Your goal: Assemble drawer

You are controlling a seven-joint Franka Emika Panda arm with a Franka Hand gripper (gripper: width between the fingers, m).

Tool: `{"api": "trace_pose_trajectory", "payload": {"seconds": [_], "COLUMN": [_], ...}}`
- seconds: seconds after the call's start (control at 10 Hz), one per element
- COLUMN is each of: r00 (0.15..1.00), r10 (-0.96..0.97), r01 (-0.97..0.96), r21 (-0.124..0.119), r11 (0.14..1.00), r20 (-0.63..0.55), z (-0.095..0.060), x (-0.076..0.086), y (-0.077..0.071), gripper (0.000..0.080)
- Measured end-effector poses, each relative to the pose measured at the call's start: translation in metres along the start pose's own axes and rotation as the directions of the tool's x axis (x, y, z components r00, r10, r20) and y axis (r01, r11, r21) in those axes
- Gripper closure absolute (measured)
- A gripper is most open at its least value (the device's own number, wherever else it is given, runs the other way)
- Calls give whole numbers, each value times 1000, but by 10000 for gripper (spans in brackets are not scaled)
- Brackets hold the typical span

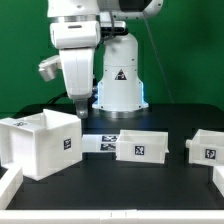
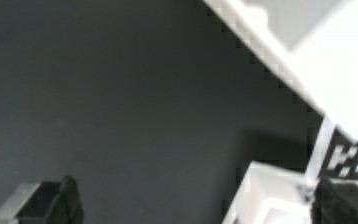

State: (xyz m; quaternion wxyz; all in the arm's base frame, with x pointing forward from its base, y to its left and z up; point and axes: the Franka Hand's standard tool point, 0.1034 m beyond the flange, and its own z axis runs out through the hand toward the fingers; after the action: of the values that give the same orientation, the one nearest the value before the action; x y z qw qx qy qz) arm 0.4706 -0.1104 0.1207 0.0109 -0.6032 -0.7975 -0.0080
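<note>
The large hollow white casing [image 1: 40, 146] stands on the black table at the exterior view's left, open side up, with a square tag on its front. A low tray box [image 1: 143, 148] sits in the middle and a second one [image 1: 206, 147] at the right, each tagged. My gripper [image 1: 78, 108] points down just above the casing's back right corner. In the wrist view my gripper [image 2: 194, 205] is open and holds nothing. One dark finger [image 2: 48, 205] hangs over bare table. The other [image 2: 346, 198] is by a white casing part [image 2: 274, 200] with a tag [image 2: 350, 155].
The marker board [image 1: 100, 143] lies flat between the casing and the middle tray box. A long thin white bar [image 1: 8, 186] runs along the front left, and another white piece [image 1: 217, 178] along the front right. The robot base [image 1: 118, 85] stands behind.
</note>
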Motion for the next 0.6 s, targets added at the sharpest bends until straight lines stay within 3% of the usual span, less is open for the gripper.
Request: {"api": "trace_pose_trajectory", "payload": {"seconds": [0.6], "r00": [998], "r10": [-58], "r01": [57], "r21": [-16], "r11": [998], "r20": [-11], "z": [0], "x": [-5], "y": [-5], "gripper": [149]}}
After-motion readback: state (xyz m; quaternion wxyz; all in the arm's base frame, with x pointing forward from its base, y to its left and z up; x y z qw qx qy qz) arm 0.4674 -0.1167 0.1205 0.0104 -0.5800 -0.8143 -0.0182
